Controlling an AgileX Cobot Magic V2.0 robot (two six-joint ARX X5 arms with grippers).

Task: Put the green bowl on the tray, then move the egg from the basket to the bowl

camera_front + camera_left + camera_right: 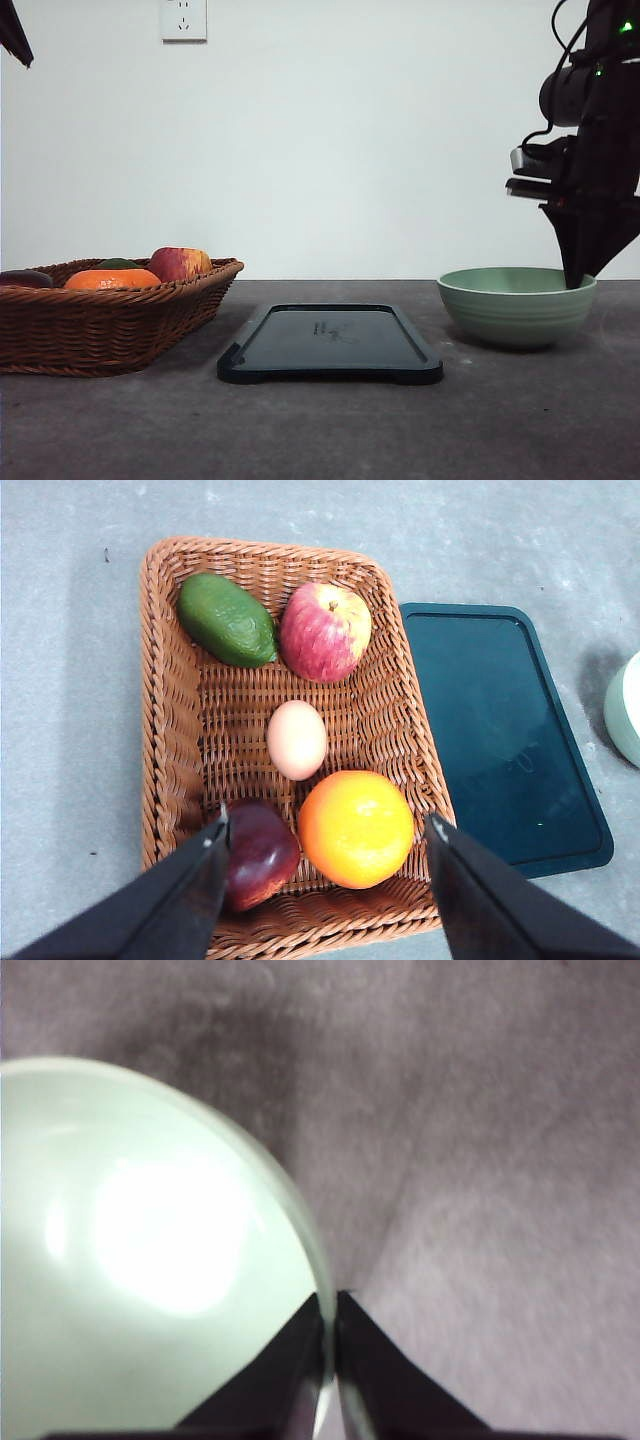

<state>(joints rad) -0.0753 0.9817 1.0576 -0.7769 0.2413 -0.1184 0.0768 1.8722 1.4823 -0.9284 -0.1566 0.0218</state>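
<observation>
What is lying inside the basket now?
The basket holds an egg, apple, orange, avocado and a dark red fruit, partly hidden by the left gripper.

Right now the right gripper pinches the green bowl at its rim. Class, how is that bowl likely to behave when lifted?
The green bowl looks like glazed ceramic, so probably stiff, fairly heavy and breakable. The right gripper grips only the thin rim on one side, so the bowl may tilt away from the grip. Its glossy inside suggests a slippery surface that might slide between the fingers.
</observation>
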